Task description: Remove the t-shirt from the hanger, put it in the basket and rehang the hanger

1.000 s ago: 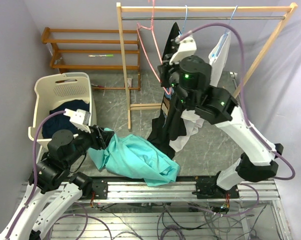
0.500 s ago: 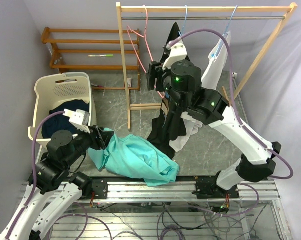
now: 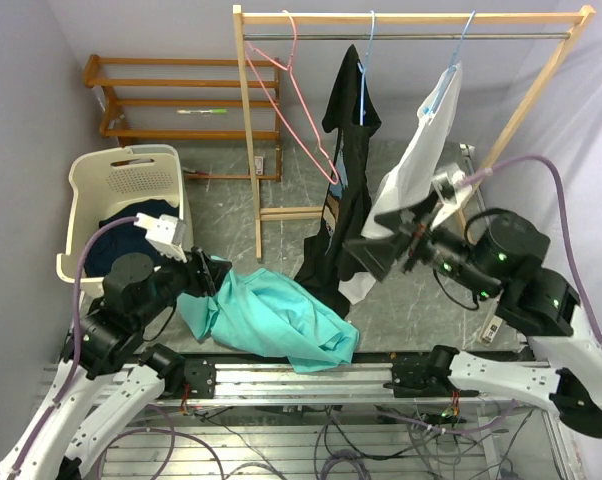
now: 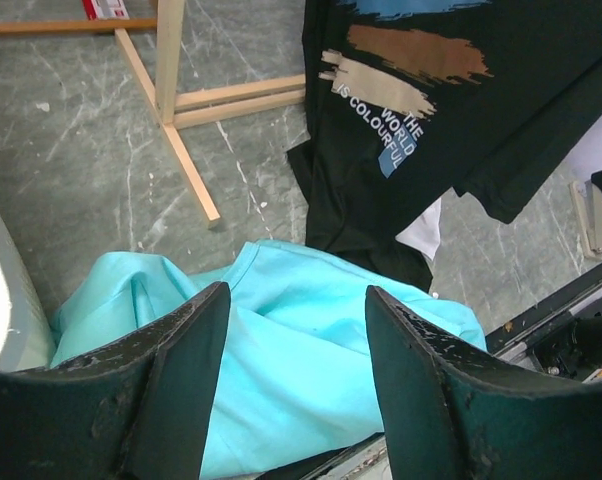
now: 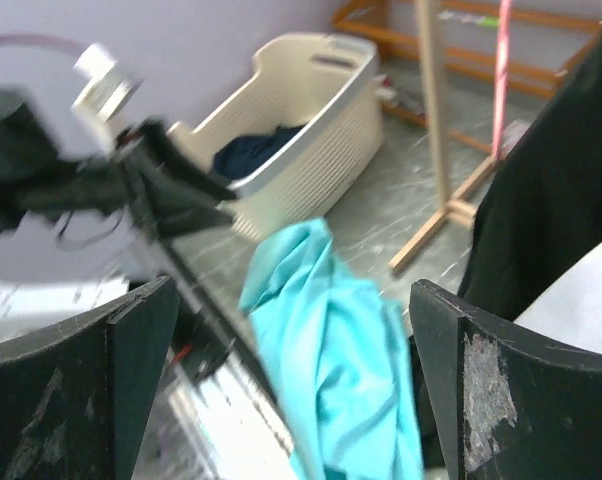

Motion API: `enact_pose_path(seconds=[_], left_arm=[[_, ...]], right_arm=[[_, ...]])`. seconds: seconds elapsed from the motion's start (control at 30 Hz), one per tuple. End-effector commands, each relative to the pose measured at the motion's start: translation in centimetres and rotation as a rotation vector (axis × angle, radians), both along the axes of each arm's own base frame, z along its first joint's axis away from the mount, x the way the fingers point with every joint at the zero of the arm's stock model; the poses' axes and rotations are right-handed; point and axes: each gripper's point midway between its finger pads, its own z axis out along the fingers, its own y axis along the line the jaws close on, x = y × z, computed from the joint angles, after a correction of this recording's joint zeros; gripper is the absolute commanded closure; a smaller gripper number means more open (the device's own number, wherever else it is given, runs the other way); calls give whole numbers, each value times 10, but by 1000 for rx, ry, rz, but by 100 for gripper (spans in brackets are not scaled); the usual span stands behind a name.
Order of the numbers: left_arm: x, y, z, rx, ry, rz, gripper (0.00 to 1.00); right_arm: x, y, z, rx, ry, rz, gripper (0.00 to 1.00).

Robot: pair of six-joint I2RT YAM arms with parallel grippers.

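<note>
The teal t-shirt (image 3: 281, 320) lies crumpled at the near table edge, off any hanger; it also fills the low middle of both wrist views (image 4: 301, 350) (image 5: 351, 350). A bare pink hanger (image 3: 293, 35) hangs from the rail at the left. My left gripper (image 3: 209, 278) sits at the shirt's left edge. Seen from its wrist (image 4: 296, 295), the jaws are open and the cloth lies below them, not pinched. My right gripper (image 3: 376, 245) hovers wide open right of the rack's black shirt, and nothing is between its fingers (image 5: 291, 290).
A black printed t-shirt (image 3: 346, 200) and a white shirt (image 3: 421, 150) hang on blue hangers from the wooden rack (image 3: 246, 130). A cream laundry basket (image 3: 91, 190) holding dark clothes stands at the left. A low wooden shelf (image 3: 181, 85) stands behind it.
My right arm has swung down and right, away from the rail, and its jaws have opened. The pink hanger it held now hangs free. The left arm has barely moved.
</note>
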Motion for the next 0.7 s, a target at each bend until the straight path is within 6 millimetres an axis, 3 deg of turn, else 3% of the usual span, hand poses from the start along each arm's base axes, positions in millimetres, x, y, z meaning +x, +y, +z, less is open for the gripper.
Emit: enact_pose_path(seconds=[0.0,0.07,0.17,0.27,0.47,0.5,0.53,0.57,0.67], left_arm=[[3,-20,5,-36,45,-71,36],[4,-36,-9,-53,133,-122,40],[12,-50,-51,-14,305,-133,43],[16,-60,-73,49,383,-126,42],[11,-84,-120,200,490,-65,34],[7,-88,-125,221,504,-40,31],[8,-86,-129,263,493,11,5],[5,-88,-132,298,490,35,0],[-7,-85,-142,393,517,130,1]], right_arm=[[-58,-2,-71,-101,154,255,0],[-62,-23,-101,-162,191,207,0],[-52,-67,-134,-243,222,21,0],[-49,-102,-140,-242,218,-111,0],[-55,-125,-124,-124,173,-164,0],[-55,-125,-124,-118,172,-167,0],[-55,-126,-124,-112,174,-168,0],[-55,-125,-125,-112,175,-167,0],[-53,-120,-132,-125,184,-162,0]])
